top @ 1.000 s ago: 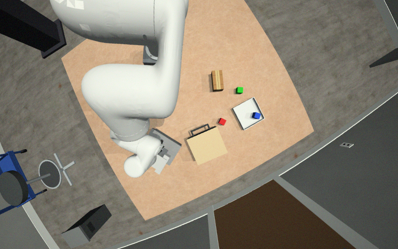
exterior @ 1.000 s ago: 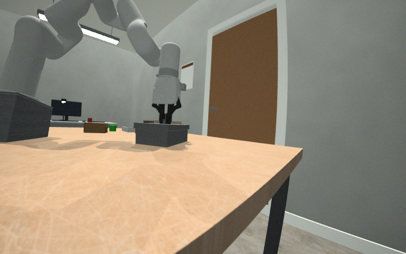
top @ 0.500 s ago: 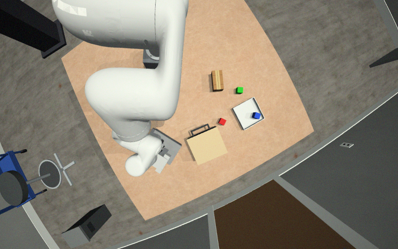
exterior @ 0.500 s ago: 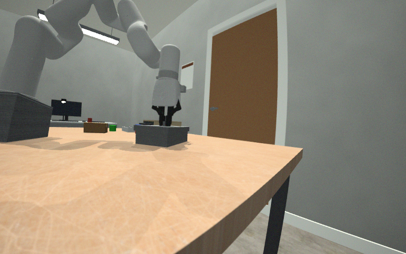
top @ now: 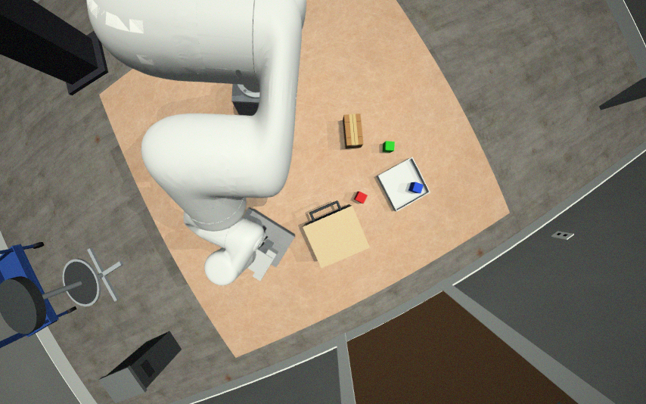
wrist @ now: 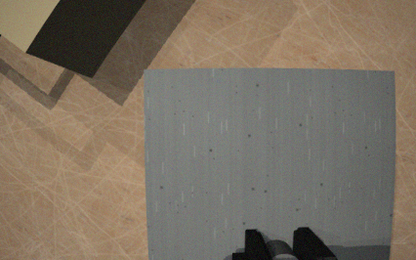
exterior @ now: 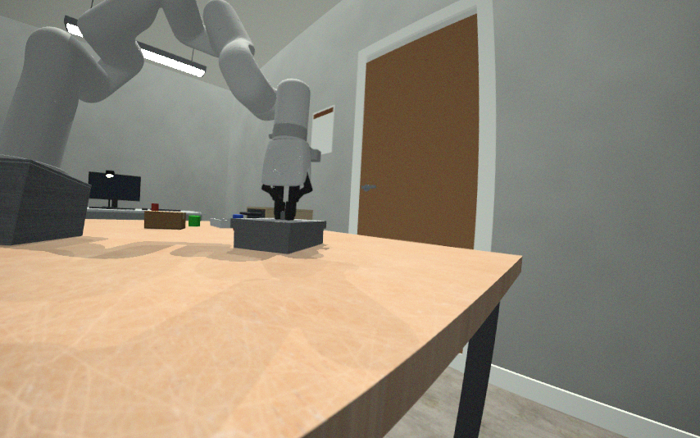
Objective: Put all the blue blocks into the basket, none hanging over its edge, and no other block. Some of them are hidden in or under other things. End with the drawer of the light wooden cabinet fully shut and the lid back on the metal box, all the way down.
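Observation:
My gripper (exterior: 285, 216) (wrist: 276, 240) is shut on the knob of the grey lid (top: 280, 229) (wrist: 270, 147). The lid lies level on the metal box (exterior: 261, 236), with no gap visible between them in the exterior view. One blue block (top: 416, 188) lies inside the white basket (top: 395, 193) (exterior: 220, 222), near a corner. The light wooden cabinet (top: 336, 237) (wrist: 14, 17) stands beside the metal box; its drawer looks shut, with the black handle (top: 324, 211) standing out in front. The insides of the box and the drawer are hidden.
A red block (top: 361, 197) lies between the cabinet and the basket. A green block (top: 389, 146) (exterior: 193, 220) lies near the basket. A brown box with a pale stripe (top: 353, 131) (exterior: 164, 219) stands behind them. The arm covers part of the table in the top view.

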`<control>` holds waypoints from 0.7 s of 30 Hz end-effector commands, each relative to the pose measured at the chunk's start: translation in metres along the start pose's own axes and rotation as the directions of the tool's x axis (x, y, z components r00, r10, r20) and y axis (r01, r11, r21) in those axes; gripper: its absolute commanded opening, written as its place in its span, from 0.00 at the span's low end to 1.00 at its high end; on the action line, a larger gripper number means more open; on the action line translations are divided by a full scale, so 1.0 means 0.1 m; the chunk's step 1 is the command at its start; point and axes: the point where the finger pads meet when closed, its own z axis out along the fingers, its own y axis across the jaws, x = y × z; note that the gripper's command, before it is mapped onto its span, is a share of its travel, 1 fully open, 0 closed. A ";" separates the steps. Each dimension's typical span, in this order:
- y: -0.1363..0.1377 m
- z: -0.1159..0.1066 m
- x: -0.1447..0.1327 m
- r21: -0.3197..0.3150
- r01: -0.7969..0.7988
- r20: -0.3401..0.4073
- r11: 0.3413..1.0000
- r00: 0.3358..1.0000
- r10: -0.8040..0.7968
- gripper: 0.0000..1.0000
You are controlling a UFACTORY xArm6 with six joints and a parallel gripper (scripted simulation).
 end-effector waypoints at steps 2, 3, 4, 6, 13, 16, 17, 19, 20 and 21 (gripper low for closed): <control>0.02 -0.01 0.01 -0.004 0.000 -0.002 1.000 1.000 0.000 0.00; 0.02 0.00 0.01 -0.004 0.000 -0.002 1.000 1.000 0.000 0.00; 0.02 0.00 0.01 -0.004 0.000 -0.002 1.000 1.000 0.000 0.00; 0.02 0.00 0.01 -0.004 0.000 -0.002 1.000 1.000 0.000 0.00; 0.02 0.01 0.01 -0.004 0.000 -0.002 1.000 1.000 0.000 0.00; 0.02 0.01 0.01 -0.004 0.000 -0.002 1.000 1.000 0.000 0.00; 0.02 0.01 0.01 -0.004 0.000 -0.002 1.000 1.000 0.000 0.00; 0.02 0.01 0.01 -0.004 0.000 -0.002 1.000 1.000 0.000 0.00; 0.02 0.01 0.01 -0.004 0.000 -0.002 1.000 1.000 0.000 0.00; 0.02 0.01 0.01 -0.004 0.000 -0.002 1.000 1.000 0.000 0.00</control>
